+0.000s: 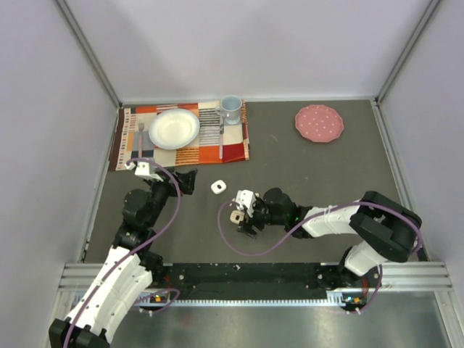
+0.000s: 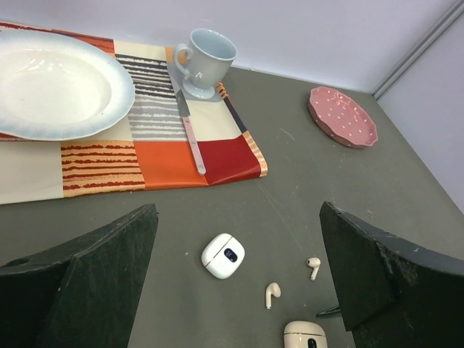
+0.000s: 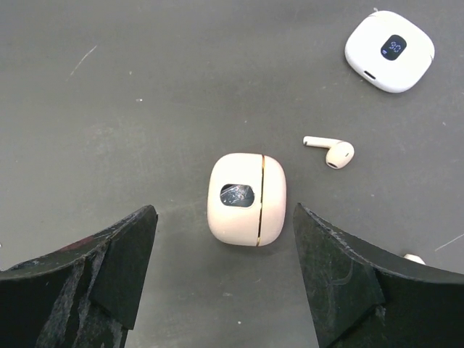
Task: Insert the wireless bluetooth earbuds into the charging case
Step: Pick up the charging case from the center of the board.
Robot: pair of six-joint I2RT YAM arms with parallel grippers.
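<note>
A cream charging case [image 3: 246, 199] lies shut on the grey table, between and just ahead of the open fingers of my right gripper [image 3: 225, 279]. One white earbud [image 3: 330, 152] lies just right of it, and another [image 3: 413, 258] peeks out beside the right finger. A second, white case [image 3: 390, 51] with a small display lies further off. In the left wrist view my left gripper [image 2: 239, 290] is open and empty above the white case [image 2: 222, 255], two loose earbuds [image 2: 272, 293] [image 2: 313, 267] and the cream case [image 2: 305, 336]. From above, the right gripper [image 1: 245, 221] is by the cream case [image 1: 237, 216], and the left gripper [image 1: 190, 181] is left of the white case [image 1: 218, 187].
A patterned placemat [image 1: 235, 148] at the back left holds a white bowl-like plate [image 1: 174, 128], a pale blue mug [image 1: 230, 109], a fork [image 1: 141, 138] and a knife [image 1: 221, 138]. A pink dotted plate [image 1: 319, 122] sits at the back right. Walls enclose the table.
</note>
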